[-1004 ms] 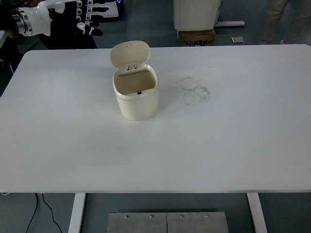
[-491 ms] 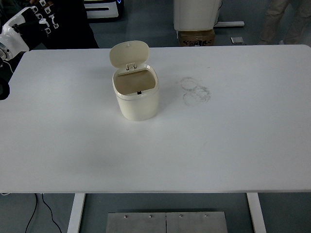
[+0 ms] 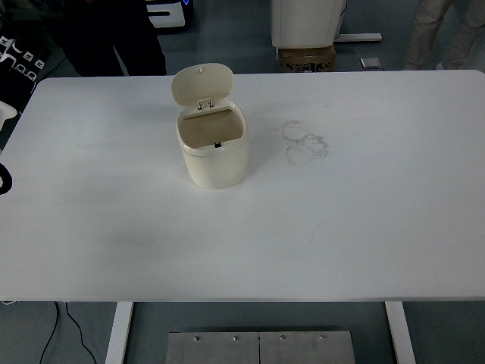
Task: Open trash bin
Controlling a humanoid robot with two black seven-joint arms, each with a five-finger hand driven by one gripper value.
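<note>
We see bin (image 3: pixel 213 148) on table (image 3: pixel 341 227), lid (image 3: pixel 201 83) up, well right of left hand (image 3: pixel 17 61) at frame edge. Hand's grasp state: open, empty. Risk: any arm swing back could clip lid shut or tip bin.

Left hand (image 3: pixel 17 61) withdrawn to far left edge, off table.

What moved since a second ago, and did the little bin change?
The left hand pulled back toward the picture's left edge, away from the trash bin, holding nothing. The bin stayed put on the white table with its lid up.
</note>
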